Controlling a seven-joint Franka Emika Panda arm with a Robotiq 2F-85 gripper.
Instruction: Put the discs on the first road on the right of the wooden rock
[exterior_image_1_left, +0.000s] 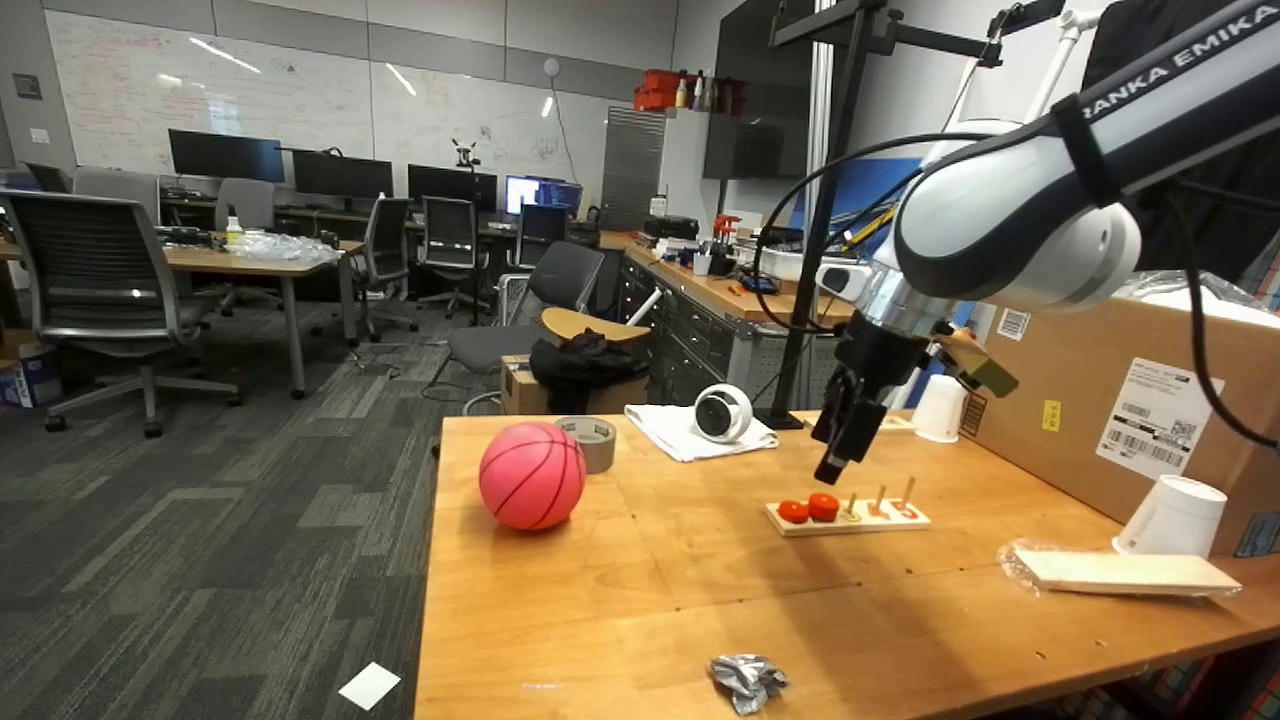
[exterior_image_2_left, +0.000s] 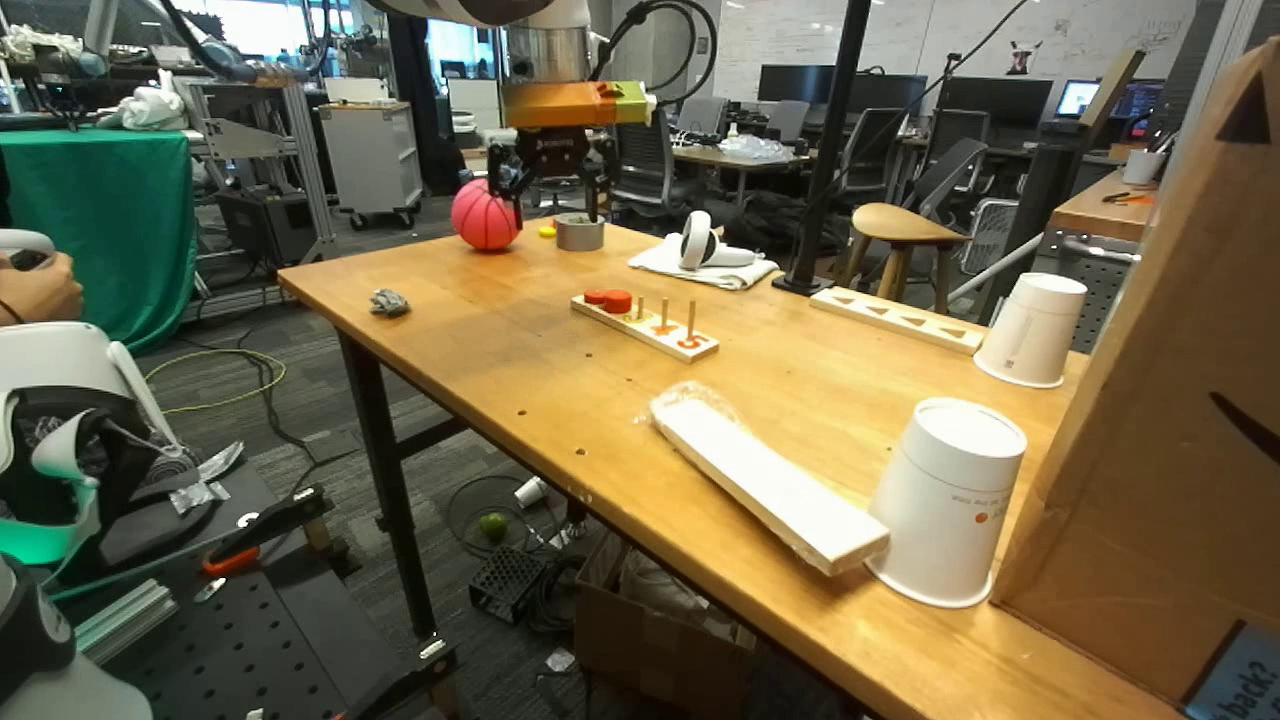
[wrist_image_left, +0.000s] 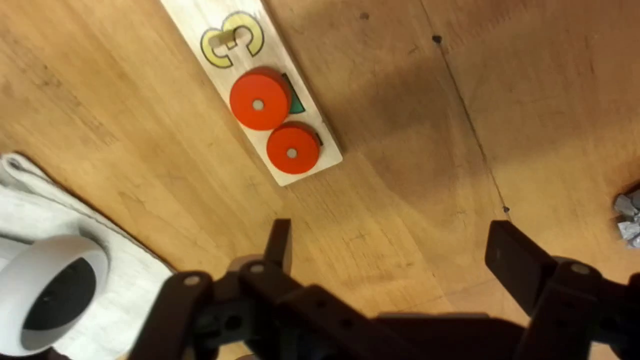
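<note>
Black two-finger gripper (wrist_image_left: 390, 240) spread, empty. Likely pre-grasp; next, align over round red discs (wrist_image_left: 262, 95) on pale wooden pegboard (wrist_image_left: 245, 62).

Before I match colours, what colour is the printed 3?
The printed 3 is yellow, clearest in the wrist view.

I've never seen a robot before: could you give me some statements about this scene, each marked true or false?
1. The wooden base carries red discs and three bare pegs. True.
2. The pincer stands open, holding nothing. True.
3. The red discs all sit on one peg. False: they sit on two.
4. A pink ball rests on the table. True.
5. The pink ball touches the wooden base. False: they stand apart.
</note>
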